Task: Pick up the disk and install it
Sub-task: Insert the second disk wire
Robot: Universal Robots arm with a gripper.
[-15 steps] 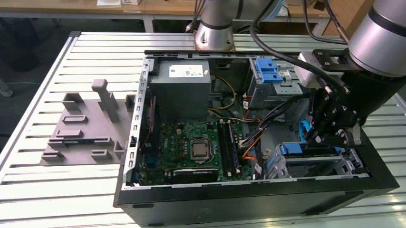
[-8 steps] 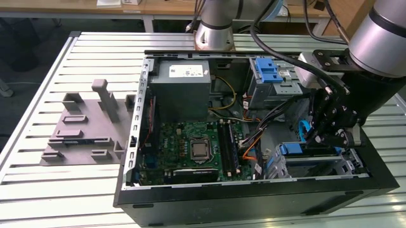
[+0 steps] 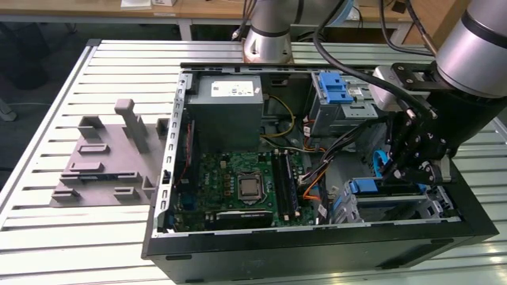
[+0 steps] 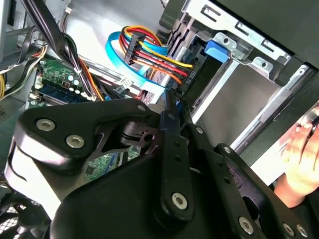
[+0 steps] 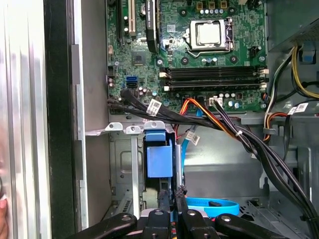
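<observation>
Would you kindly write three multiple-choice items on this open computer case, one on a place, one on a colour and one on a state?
1. Where is the gripper in the exterior view?
A. Over the grey fixture outside the case
B. Inside the case, at the drive bay on that view's right
C. Above the power supply

2. What colour is the disk's carrier tab?
A. Blue
B. Red
C. Yellow

3. How is the processor socket?
A. Hidden under a fan
B. Uncovered
C. Crossed by cables

Answers: 1 B, the arm reaches down at the bay. 2 A, the tab is blue in the first wrist view. 3 B, its metal top shows bare.
</observation>
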